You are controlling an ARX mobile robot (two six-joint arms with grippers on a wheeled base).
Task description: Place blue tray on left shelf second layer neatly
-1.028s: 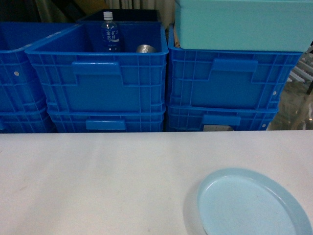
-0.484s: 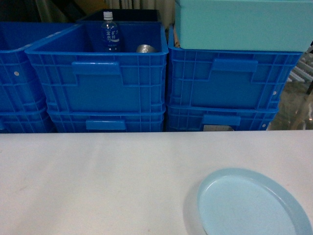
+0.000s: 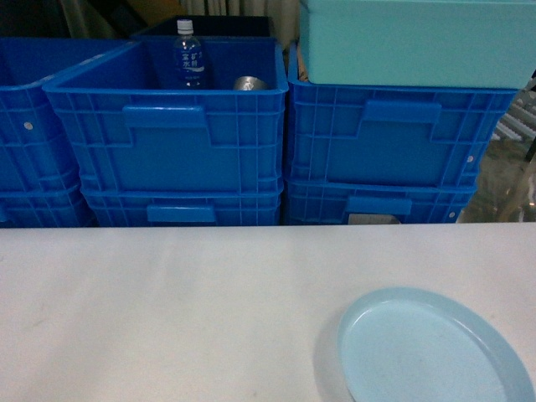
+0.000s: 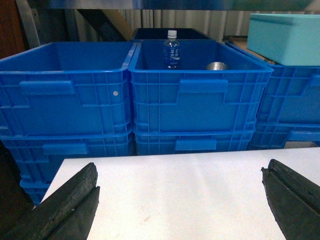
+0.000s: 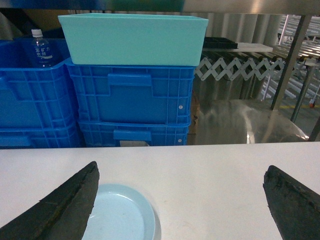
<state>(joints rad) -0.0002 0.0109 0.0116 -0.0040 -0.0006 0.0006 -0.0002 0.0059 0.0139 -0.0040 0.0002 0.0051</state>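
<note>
blue tray (image 3: 431, 352): one, on white table (image 3: 167, 310); one bottle (image 3: 189, 55)

Pale blue tray (image 3: 431, 347) flat on white tabletop (image 3: 167, 310), untouched.

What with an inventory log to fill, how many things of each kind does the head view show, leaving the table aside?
Deep-blue crates: 6, in three stacks of two
Turquoise box: 1
Water bottle: 1
Silver round item beside the bottle, too hidden to identify: 1
Blue tray: 1
Total: 10
</note>
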